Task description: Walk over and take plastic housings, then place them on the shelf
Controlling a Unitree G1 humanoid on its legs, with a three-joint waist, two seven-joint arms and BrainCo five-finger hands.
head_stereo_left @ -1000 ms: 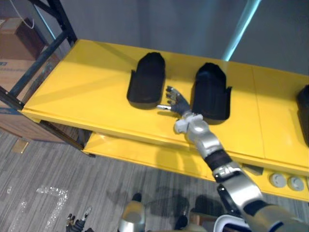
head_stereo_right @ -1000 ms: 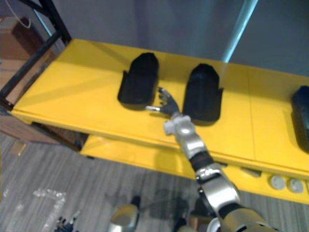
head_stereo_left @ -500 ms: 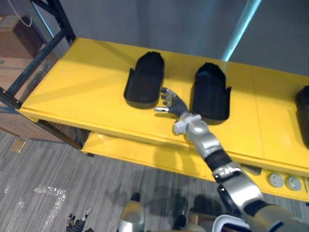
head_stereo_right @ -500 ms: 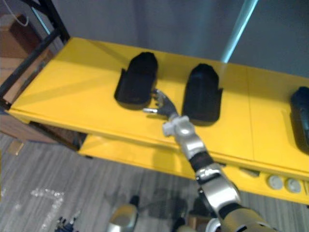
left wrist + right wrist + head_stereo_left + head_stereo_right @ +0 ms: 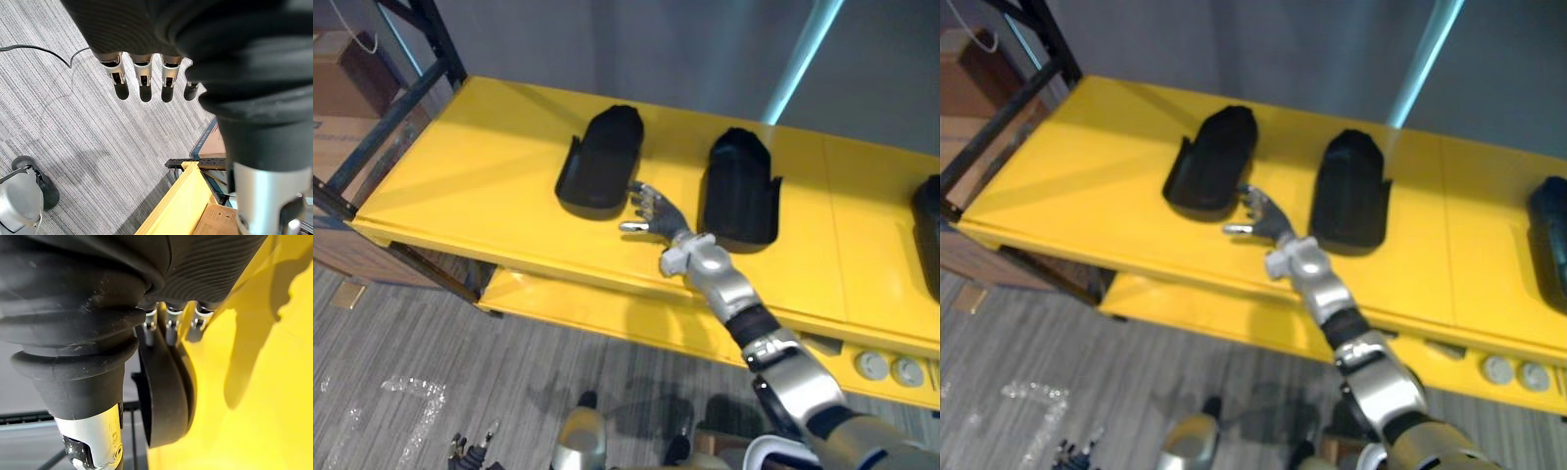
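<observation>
Seen from the head, the right arm stretches across the yellow shelf, the right hand spread, fingertips at the near corner of the left plastic housing. Its wrist view shows straight fingers against that dark rim. The left wrist view has the left hand hanging straight-fingered above the floor.

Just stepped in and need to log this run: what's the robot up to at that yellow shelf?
The robot's right hand reaches onto the yellow shelf, its open fingers touching the near edge of the left housing without gripping it. The middle housing lies just right of the hand, and a third housing sits at the far right. The left hand hangs open above the floor, holding nothing.
</observation>
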